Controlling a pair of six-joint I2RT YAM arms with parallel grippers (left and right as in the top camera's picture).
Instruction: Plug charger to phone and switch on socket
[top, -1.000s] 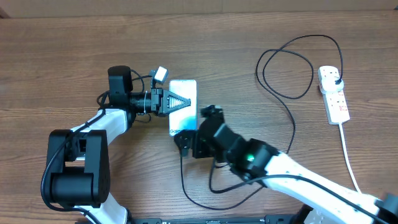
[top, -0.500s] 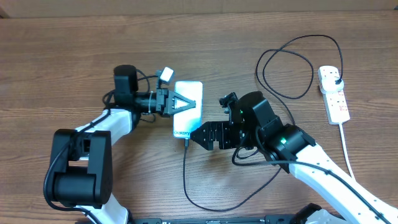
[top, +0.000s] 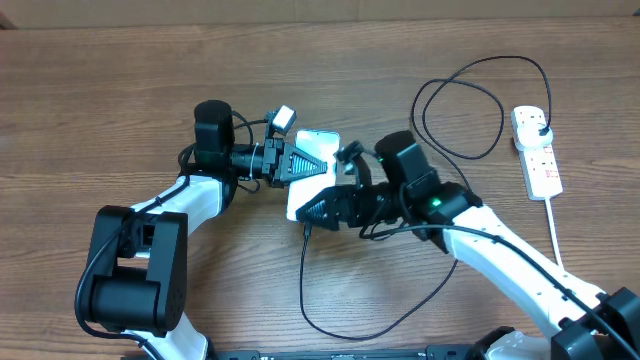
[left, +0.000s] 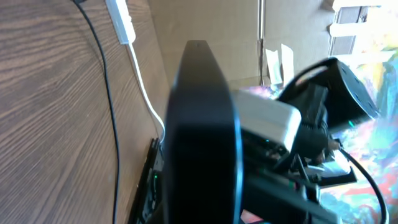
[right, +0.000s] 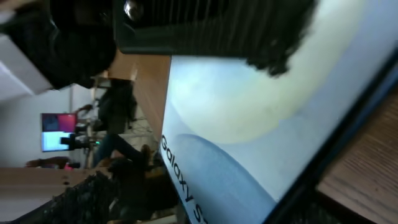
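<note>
My left gripper (top: 305, 165) is shut on the phone (top: 322, 143), a slim handset with a pale blue screen, and holds it tilted well above the table's middle. In the left wrist view only its dark edge (left: 202, 124) shows. My right gripper (top: 325, 188) stands open astride the phone's lower end; the right wrist view is filled by the screen with its "Galaxy S" text (right: 249, 124), with a dark finger (right: 211, 28) above it. The charger (top: 330, 335), a thin black cable, loops from under that end round to the white socket (top: 537, 150) at the far right. Its tip is hidden.
The socket's thick white cord (top: 562, 260) trails to the front right. The left arm's base (top: 125, 280) stands at the front left, and the right arm (top: 500, 260) crosses the front right. A cardboard wall (top: 320, 8) closes the back edge.
The left gripper has carried the phone to the right and tilted it. The right gripper has swung up and left onto the phone's lower end, and its jaws have narrowed slightly.
</note>
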